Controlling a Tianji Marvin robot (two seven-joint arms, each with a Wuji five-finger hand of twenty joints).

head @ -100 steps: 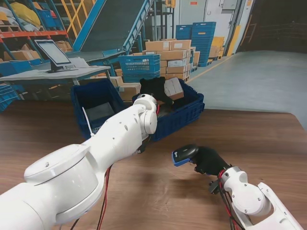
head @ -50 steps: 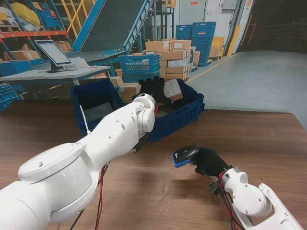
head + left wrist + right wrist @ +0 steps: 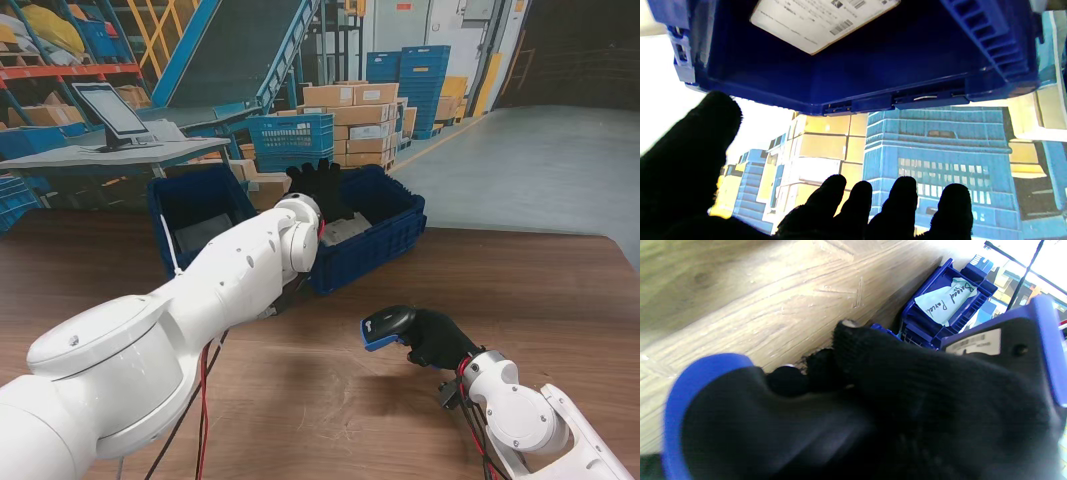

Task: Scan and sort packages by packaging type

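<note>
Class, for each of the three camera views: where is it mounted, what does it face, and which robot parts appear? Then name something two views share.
Stand: above the shoulders, facing the table; both arms, left hand, right hand.
Left wrist: along spread fingers toward the blue crate holding a labelled box.
Right wrist: along the hand gripping the barcode scanner.
Shared: crate, in the stand and left wrist views.

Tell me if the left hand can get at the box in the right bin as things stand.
Probably yes. The left hand hangs open over the right bin, holding nothing, and the box lies label-up on the bin floor with nothing between it and the fingers.
</note>
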